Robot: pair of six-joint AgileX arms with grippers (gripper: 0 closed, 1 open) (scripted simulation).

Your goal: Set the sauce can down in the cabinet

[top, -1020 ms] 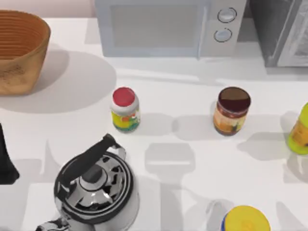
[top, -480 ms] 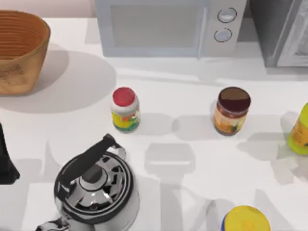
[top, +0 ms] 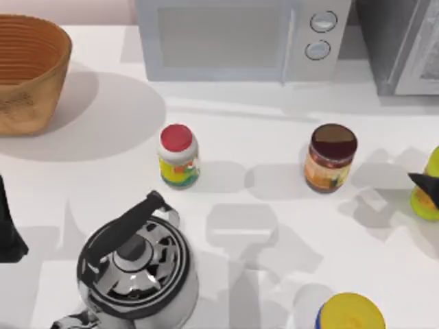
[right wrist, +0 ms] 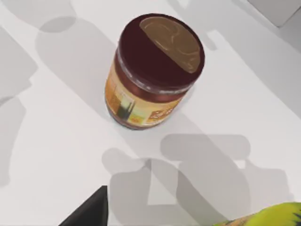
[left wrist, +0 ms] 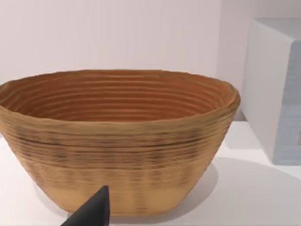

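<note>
So nothing is done yet: your sauce can [top: 330, 157] stands untouched mid-table, well apart from the cabinet [top: 401, 44], and the right gripper [top: 426, 184] nears it, finger state unclear.

a white table [top: 274, 137] under bright light with soft shadows, pale wall [left wrist: 117, 33] behind.

The sauce can [right wrist: 155, 70] stands upright on the white table [right wrist: 56, 141]. A yellow-green jar [right wrist: 268, 217] sits near the can.
</note>
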